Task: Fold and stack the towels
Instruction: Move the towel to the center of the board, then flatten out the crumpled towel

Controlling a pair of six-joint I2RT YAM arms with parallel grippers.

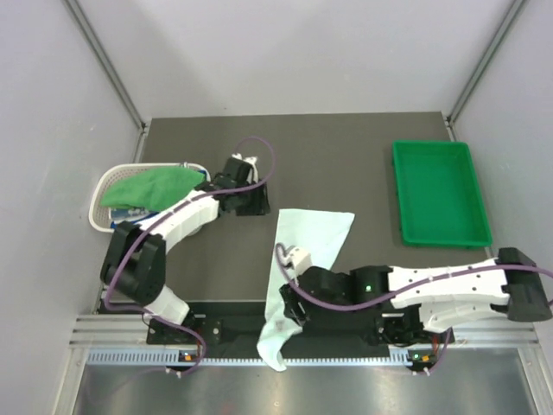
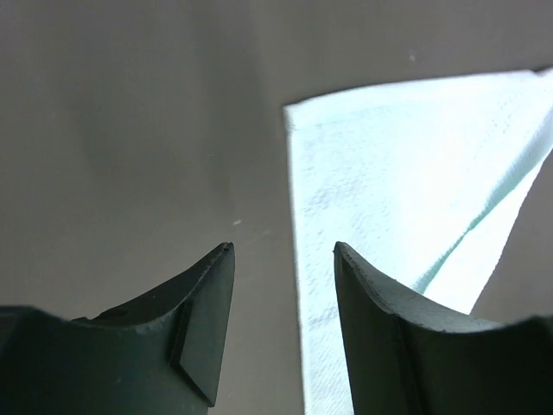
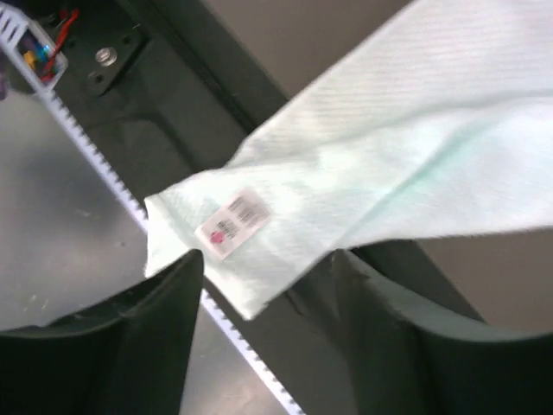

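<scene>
While the mint towel (image 1: pixel 304 242) hangs over the table (image 1: pixel 346 177) edge, right gripper (image 3: pixel 268 259) and left gripper (image 2: pixel 283 248) stand open, empty; flattening seems in hand, next needing corner grasps.

Soft, even overhead light; overexposed pale towel (image 2: pixel 389 190), slightly blurry close-up fingers (image 2: pixel 199 337).

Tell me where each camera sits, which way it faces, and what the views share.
Top external: above and behind the bases, looking down on the table; the left arm and right arm both show.
Left wrist: on the left arm, looking down past its left fingers at bare table and a corner of the mint towel.
Right wrist: on the right arm, looking down past its right fingers at that towel's tagged end.
Shared: all three show the mint towel.
</scene>
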